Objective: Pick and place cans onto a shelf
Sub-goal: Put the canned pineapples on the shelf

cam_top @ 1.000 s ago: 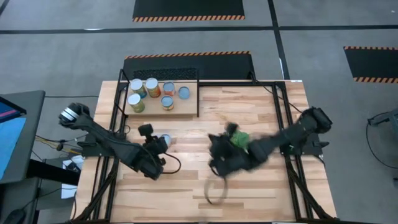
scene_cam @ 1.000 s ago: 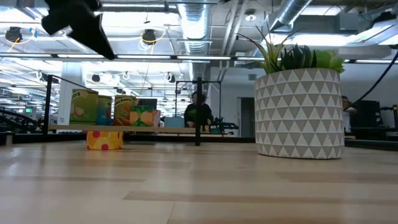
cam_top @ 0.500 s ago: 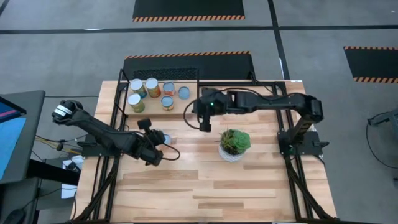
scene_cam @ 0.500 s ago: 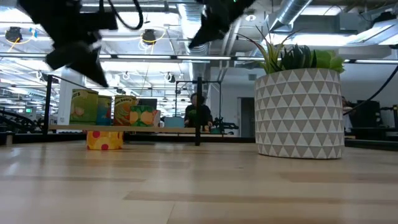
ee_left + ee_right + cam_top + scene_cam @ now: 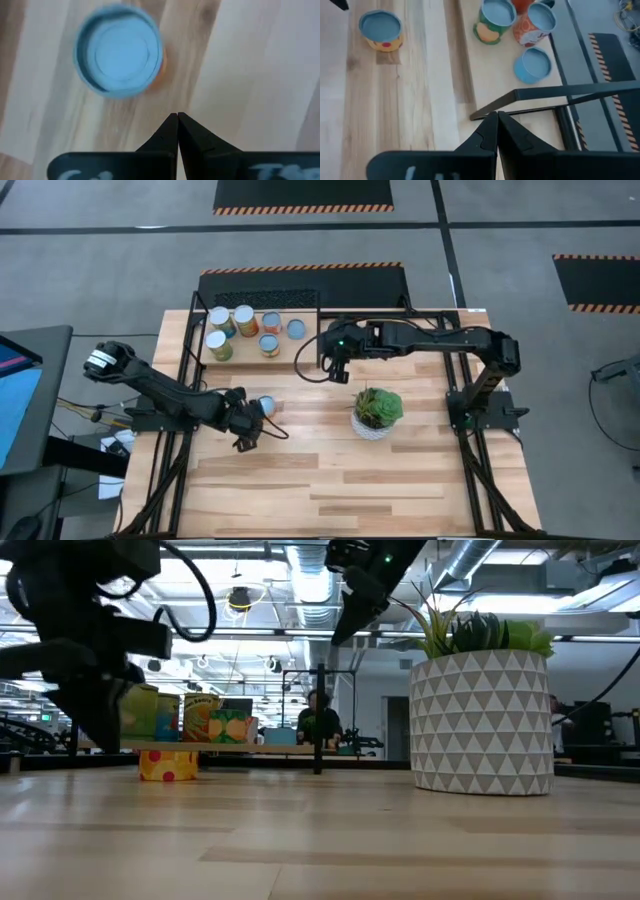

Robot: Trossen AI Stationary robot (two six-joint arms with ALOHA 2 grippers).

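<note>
Six cans stand on the light-wood shelf (image 5: 296, 356) at the table's far left; a green one (image 5: 495, 16), an orange one (image 5: 535, 22) and a blue-topped one (image 5: 532, 65) show in the right wrist view. One blue-topped can (image 5: 265, 406) with an orange-yellow label stands upright on the tabletop in front of the shelf; it also shows in the left wrist view (image 5: 118, 50) and low view (image 5: 168, 762). My left gripper (image 5: 177, 116) is shut and points down just beside this can without touching it. My right gripper (image 5: 496, 116) is shut and empty, above the table by the shelf's right end (image 5: 335, 370).
A green plant in a white patterned pot (image 5: 377, 410) stands at mid-table, right of the loose can and near my right gripper; it looms large in the low view (image 5: 483, 720). Thin black bars (image 5: 545, 92) frame the shelf. A person shows far behind the table (image 5: 318, 720).
My right arm has swung from over the table's near middle, where it covered the plant, toward the far edge, stopping beside the shelf's right end. My left gripper has come down toward the loose can. Neither gripper has taken hold of anything.
</note>
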